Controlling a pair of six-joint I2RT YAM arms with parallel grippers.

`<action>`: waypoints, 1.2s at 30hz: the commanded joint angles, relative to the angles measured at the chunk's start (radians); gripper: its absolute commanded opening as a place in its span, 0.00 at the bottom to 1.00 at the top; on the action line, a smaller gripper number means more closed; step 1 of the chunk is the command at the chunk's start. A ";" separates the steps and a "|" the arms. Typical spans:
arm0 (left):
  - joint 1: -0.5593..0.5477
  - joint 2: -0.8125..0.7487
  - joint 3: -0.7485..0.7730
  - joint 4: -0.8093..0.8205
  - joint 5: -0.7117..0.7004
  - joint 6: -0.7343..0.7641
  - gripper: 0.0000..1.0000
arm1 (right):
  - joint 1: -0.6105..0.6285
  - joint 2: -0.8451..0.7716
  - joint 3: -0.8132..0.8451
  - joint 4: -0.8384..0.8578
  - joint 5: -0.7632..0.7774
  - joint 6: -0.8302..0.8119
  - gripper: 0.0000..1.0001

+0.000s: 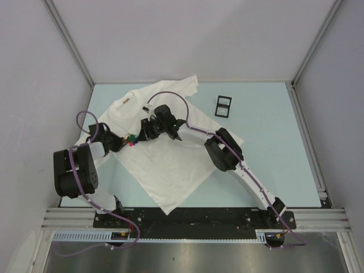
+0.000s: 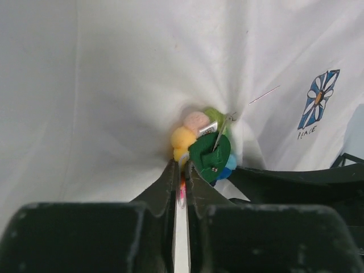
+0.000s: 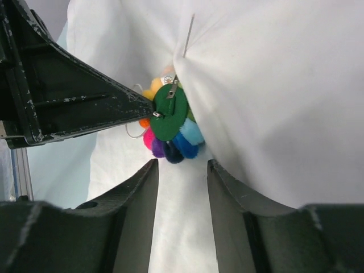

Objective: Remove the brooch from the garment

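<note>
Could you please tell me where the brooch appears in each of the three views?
Top external: the brooch is left of centre, on the T-shirt.
Left wrist: centre, just above the left gripper.
Right wrist: centre, above the right gripper.
Shared landmark: the left gripper, touching the brooch.

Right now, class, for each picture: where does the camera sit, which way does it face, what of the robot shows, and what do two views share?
Top external: above and behind the bases, looking down on the table; left arm, right arm and T-shirt show.
Left wrist: on that arm, facing along the left gripper, closed on the edge of the brooch.
Right wrist: on that arm, facing along the open right gripper at the brooch's green back.
Shared: both wrist views show the brooch and the other gripper.
</note>
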 commanded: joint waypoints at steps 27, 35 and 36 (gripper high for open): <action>0.002 -0.159 -0.022 -0.148 0.108 0.050 0.00 | -0.034 0.040 0.010 0.174 -0.174 0.327 0.70; -0.001 -0.187 -0.073 -0.178 0.122 0.033 0.00 | -0.048 -0.093 -0.128 0.171 -0.106 0.183 0.70; -0.001 -0.200 -0.082 -0.183 0.125 0.030 0.00 | -0.046 -0.107 -0.133 0.151 -0.102 0.167 0.70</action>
